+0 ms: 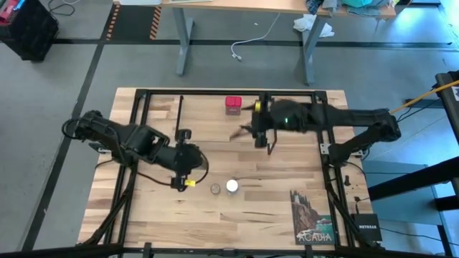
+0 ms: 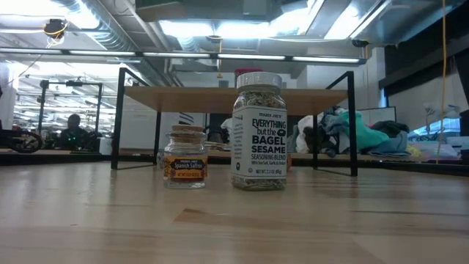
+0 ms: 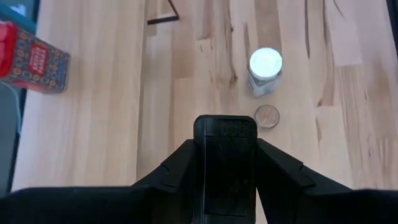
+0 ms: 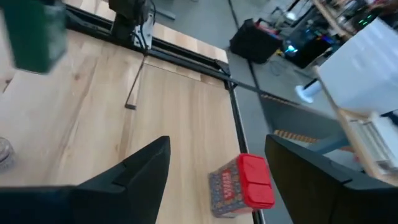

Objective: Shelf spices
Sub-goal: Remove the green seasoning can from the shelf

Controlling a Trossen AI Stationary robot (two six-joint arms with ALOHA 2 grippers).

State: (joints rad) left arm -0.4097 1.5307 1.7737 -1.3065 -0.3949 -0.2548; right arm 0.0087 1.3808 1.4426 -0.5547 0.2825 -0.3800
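Note:
My left gripper [image 1: 183, 180] hangs over the table's near left part, shut on a dark square tin [image 3: 225, 163]. A tiny cork-topped jar [image 1: 215, 188] and a white-capped clear jar [image 1: 232, 186] stand upright on the table just right of it; in the low view the clear jar [image 2: 258, 132] and the tiny jar [image 2: 185, 158] stand in front of the shelf [image 2: 234, 97]. A red square tin [image 1: 233, 105] stands upright near the far edge. My right gripper [image 1: 257, 136] hovers open beside the red tin [image 4: 242, 185], touching nothing. My left gripper pinches the dark tin between its two fingers, one on each of two opposite sides [image 3: 200, 158]. The fingers slant down from the table's left. The tin is lifted clear of the tabletop and points toward the two jars.
Black frame rails [image 1: 215, 91] run round the tabletop. A picture card marked Acadia [image 1: 312, 215] and a small black box [image 1: 366, 223] lie at the near right corner. Bare wood lies between the jars and the red tin. A person [image 2: 73, 128] sits far off in the room.

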